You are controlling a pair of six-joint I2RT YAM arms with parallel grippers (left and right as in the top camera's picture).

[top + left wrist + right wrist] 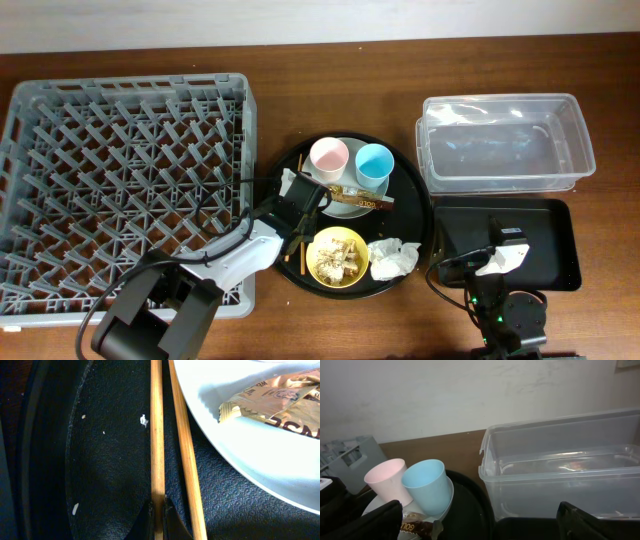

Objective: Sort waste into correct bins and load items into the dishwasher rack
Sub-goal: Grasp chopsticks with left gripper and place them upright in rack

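Observation:
My left gripper (pixel 158 521) is shut at one of the two wooden chopsticks (pixel 157 435), which lie side by side on the round black tray next to the pale plate (pixel 250 450). The brown-gold wrapper (pixel 280 400) lies on that plate. Overhead, the left gripper (pixel 298 205) is at the tray's left side, by the chopsticks (pixel 301 255). The pink cup (pixel 328 158) and blue cup (pixel 375 163) stand on the plate (pixel 345 210). The yellow bowl (pixel 337 257) holds beige scraps; the white napkin (pixel 392 258) lies beside it. My right gripper (pixel 480 530) is open and empty over the flat black tray (pixel 550 240).
The grey rack (pixel 120 180) fills the left of the table, near the round black tray (pixel 415 205). The clear tub (pixel 505 145) stands at the back right, behind the flat black tray. Small white crumbs (pixel 144 420) lie on the round tray.

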